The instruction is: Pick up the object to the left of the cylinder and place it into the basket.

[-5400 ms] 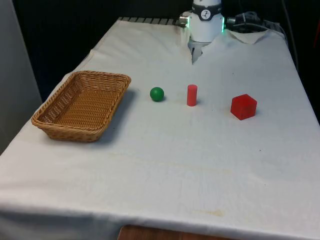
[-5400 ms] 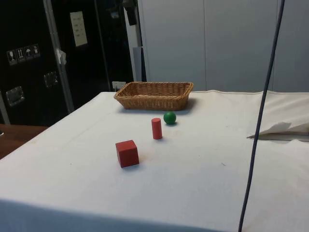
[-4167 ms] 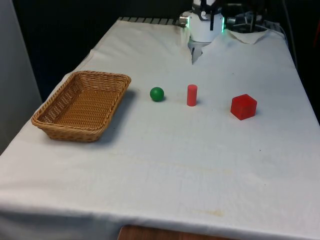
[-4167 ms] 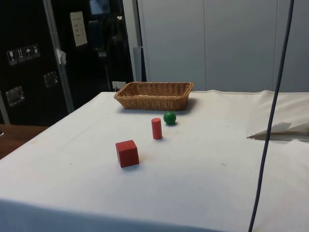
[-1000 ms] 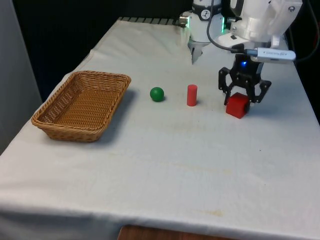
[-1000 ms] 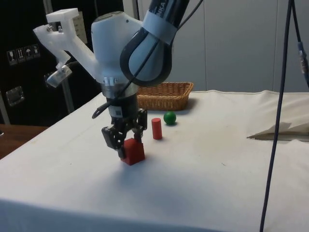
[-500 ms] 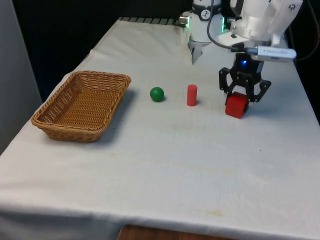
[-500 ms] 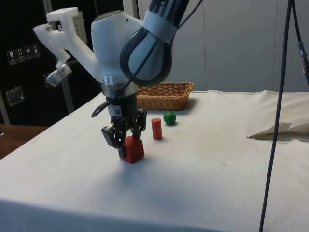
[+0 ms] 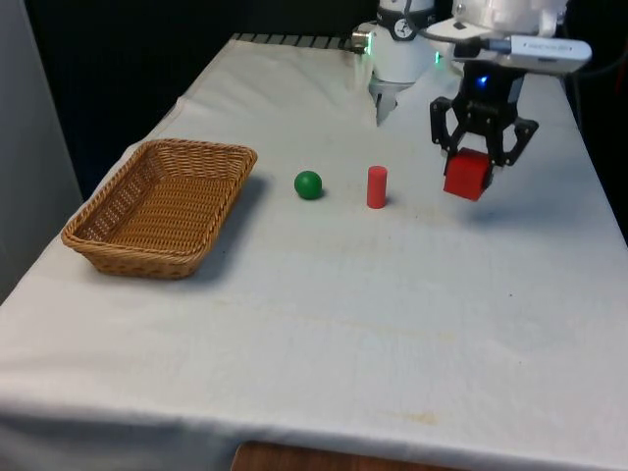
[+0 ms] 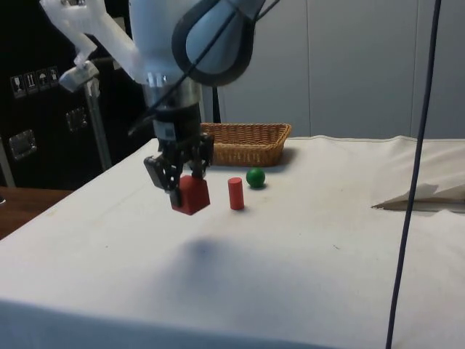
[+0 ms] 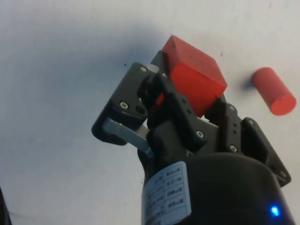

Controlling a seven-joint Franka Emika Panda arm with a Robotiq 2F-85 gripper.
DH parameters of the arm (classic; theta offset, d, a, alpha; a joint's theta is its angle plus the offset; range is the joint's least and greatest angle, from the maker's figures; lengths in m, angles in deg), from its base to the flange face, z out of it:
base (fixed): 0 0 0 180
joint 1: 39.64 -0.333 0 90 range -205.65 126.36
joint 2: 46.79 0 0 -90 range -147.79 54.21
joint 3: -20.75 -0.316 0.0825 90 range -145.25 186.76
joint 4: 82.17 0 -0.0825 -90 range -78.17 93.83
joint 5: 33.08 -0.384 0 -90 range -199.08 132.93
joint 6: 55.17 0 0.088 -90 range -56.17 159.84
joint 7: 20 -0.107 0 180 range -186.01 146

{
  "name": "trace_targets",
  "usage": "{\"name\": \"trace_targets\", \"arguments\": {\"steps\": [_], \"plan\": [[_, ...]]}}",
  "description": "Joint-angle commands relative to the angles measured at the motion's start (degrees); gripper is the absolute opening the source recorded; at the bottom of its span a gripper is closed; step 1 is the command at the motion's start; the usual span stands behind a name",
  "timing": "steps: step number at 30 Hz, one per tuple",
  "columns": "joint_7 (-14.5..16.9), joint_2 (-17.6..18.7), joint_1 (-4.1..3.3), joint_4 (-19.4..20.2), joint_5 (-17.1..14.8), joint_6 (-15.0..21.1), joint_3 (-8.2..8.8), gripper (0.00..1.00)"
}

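The red cube has risen off the surface, clamped in the gripper, beside the red cylinder.

ball lies between basket and cylinder.

The front view looks down the length of the worktop from its near edge, from fairly high and some way back. The side view looks across from a long edge, lower; both share the wicker basket, green ball and red cylinder. The wrist view looks down close past the pincer, sharing the red cylinder.
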Motion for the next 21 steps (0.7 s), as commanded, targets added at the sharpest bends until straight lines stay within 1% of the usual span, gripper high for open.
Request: {"name": "trace_targets", "arguments": {"steps": [1,2,3,4,8,10,11,12,18,19,20,21], "plan": [[-0.5,-1.1,-0.29,0.0,0.9,-1.1,0.57,0.02],[-0.5,-1.5,-0.23,-0.1,1.0,-1.6,0.63,0.02],[0.0,-0.9,0.00,-0.1,0.3,-0.8,0.17,0.02],[-0.5,-1.9,-0.23,-0.1,1.1,-1.9,0.63,0.02],[-0.1,-4.1,0.06,-0.1,2.1,-3.7,1.03,0.02],[0.3,-4.8,0.23,0.0,2.4,-4.0,1.38,0.02],[0.3,-4.7,0.23,-0.1,2.2,-3.9,1.26,0.02],[0.6,-5.6,0.29,0.1,2.8,-4.2,1.66,0.02],[1.7,-7.4,0.46,0.2,3.9,-5.2,2.69,0.02],[1.8,-6.9,0.52,0.0,3.3,-4.9,2.46,0.02],[2.0,-8.1,0.57,0.2,4.4,-5.7,3.04,0.02],[2.1,-8.4,0.69,0.2,4.6,-5.8,3.15,0.02]]}}
